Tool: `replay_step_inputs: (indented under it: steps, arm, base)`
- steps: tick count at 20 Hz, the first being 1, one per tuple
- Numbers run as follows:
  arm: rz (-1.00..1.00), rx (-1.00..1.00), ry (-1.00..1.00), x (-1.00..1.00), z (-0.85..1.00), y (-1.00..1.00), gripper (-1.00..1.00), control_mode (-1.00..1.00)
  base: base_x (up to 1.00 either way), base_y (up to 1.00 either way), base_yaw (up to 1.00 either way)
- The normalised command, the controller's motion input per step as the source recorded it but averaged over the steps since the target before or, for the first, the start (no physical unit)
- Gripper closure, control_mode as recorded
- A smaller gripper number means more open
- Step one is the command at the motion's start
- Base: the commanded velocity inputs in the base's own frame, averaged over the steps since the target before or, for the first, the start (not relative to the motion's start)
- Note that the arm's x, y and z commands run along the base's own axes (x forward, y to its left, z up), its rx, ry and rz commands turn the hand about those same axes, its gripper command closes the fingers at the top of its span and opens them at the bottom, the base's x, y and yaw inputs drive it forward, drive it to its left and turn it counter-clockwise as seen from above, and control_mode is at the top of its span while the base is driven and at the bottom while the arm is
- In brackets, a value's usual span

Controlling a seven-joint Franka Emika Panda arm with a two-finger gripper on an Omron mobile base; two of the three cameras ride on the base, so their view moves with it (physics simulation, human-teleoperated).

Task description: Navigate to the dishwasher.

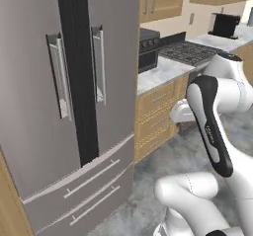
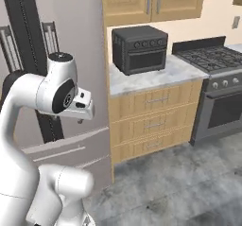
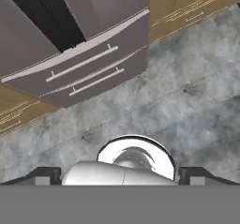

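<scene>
While the arm (image 1: 212, 126) folds up close over its own base, the gripper (image 3: 120, 174) points down at the grey mottled floor (image 3: 187, 101), and its two dark fingertips (image 3: 44, 175) stand wide apart at either side of the hand view with nothing between them. Just beyond the base stands a tall grey refrigerator (image 1: 64, 106) with two upper doors split by a dark gap, a pair of upright handles (image 1: 59, 77), and two lower drawers (image 3: 89, 68) with long bar pulls. Beside it on the right run light wooden drawer cabinets (image 2: 151, 121) under a pale marbled counter (image 2: 156, 76). On that counter, near the refrigerator's side, sits a black toaster oven (image 2: 140, 48) with a row of knobs. Farther right the counter meets a stove (image 2: 215, 83) with black burner grates, a grey front and a dark oven window. Wooden wall cupboards (image 2: 151, 0) hang above the counter against a cream wall. At the far end of the left base view, a small dark appliance (image 1: 225, 25) sits on a further stretch of counter. No flat black dishwasher front can be told among these things from the base's position facing the refrigerator and stove.
</scene>
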Motion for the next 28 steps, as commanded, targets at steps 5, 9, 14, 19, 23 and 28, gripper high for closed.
replay_step_inputs:
  steps: [5,9,14,19,23,28]
  arm:
    - [0.00,0.00,0.00,0.00,0.00,0.00,-1.00,1.00]
    - [0.00,0.00,0.00,0.00,0.00,0.00,-1.00,1.00]
    - [0.00,0.00,0.00,0.00,0.00,0.00,-1.00,1.00]
    - [0.00,0.00,0.00,0.00,0.00,0.00,-1.00,1.00]
    - [0.00,0.00,0.00,0.00,0.00,0.00,-1.00,1.00]
    - [0.00,0.00,0.00,0.00,0.00,0.00,-1.00,1.00]
  base:
    - [0.00,-0.12,-0.77]
    - [0.00,-0.08,-0.75]
    - [0.00,-0.02,-0.78]
    - [0.00,0.07,-0.75]
    - [0.00,0.18,-0.68]
    - [0.01,0.24,-0.65]
